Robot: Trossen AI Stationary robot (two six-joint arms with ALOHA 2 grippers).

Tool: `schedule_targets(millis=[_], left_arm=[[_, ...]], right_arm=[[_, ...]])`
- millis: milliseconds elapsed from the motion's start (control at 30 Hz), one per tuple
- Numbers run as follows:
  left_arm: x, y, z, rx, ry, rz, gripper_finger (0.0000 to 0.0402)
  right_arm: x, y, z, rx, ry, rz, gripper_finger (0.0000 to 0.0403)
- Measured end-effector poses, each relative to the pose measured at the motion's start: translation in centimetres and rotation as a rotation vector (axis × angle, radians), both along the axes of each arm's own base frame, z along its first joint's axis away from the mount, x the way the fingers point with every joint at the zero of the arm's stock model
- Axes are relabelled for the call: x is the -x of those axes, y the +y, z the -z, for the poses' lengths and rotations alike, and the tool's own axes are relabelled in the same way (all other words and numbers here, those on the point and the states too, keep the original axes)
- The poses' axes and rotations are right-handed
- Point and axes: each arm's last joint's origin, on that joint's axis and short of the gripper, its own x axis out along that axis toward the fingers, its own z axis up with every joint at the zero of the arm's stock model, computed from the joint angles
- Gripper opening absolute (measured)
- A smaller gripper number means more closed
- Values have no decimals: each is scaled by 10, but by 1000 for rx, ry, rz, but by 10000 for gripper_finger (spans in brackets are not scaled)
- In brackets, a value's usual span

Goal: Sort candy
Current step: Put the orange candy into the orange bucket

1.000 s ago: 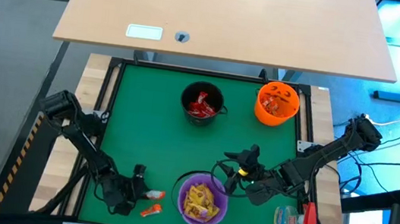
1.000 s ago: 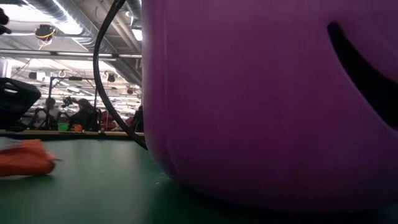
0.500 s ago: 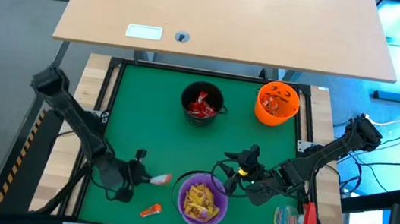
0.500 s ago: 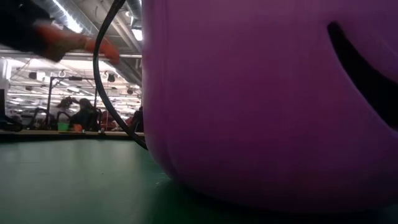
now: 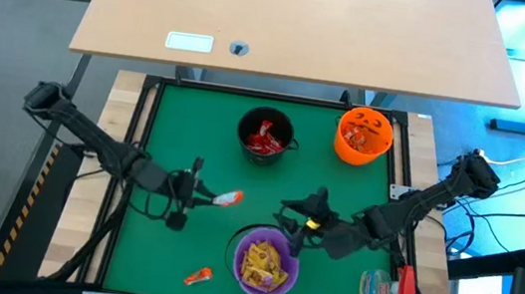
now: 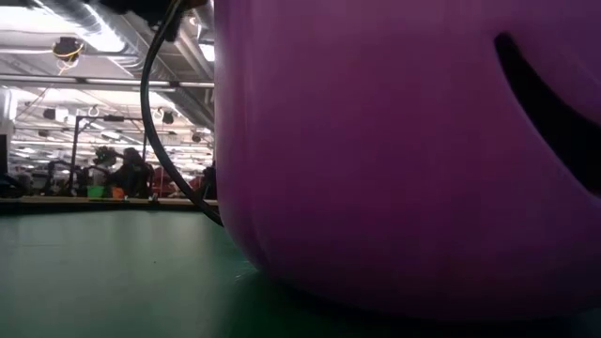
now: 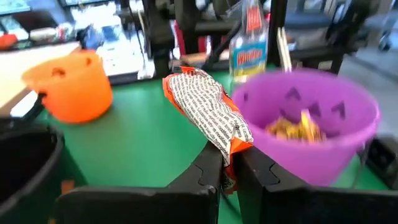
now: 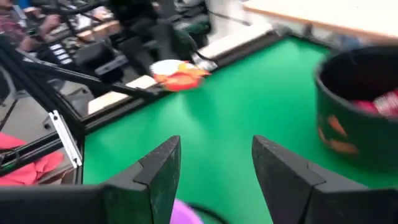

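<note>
The left gripper [image 5: 208, 197] was clamped on one orange-wrapped candy [image 5: 227, 198], pinching it by its lower end between narrow fingers, and held it in the air above the green desk [image 5: 192, 148], between the purple bowl [image 5: 265, 265] and the black bowl [image 5: 265, 135]. Most of the wrapper stuck out free beyond the fingers, so the candy could have slipped or twisted loose on a quick swing and dropped on the desk or into the wrong bowl. The right gripper [image 5: 299, 214] stood near, just above the purple bowl's rim, with its fingers apart and nothing between them; a path toward the orange bowl [image 5: 362, 136] would have passed close to it, and a bump seemed possible.

In the left wrist view the candy [image 7: 208, 115] looked crinkled, orange at the edges with a pale printed back. A second orange candy [image 5: 197, 277] lay on the desk beside the purple bowl. Yellow candy [image 5: 264, 266] filled the purple bowl; red candy [image 5: 264, 139] sat in the black one.
</note>
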Motion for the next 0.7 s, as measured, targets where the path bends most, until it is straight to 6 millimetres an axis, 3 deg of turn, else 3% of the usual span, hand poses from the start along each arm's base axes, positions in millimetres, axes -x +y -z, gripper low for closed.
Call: schedule_targets(millis=[333,700], left_arm=[[-14,25,-14,79,-129,121,18],[-17,25,-11,75,-118,128,18]], right_arm=[[-50,-22,10,153,-78,-113,198],[-80,-56,4,-81,-300,-226,283]])
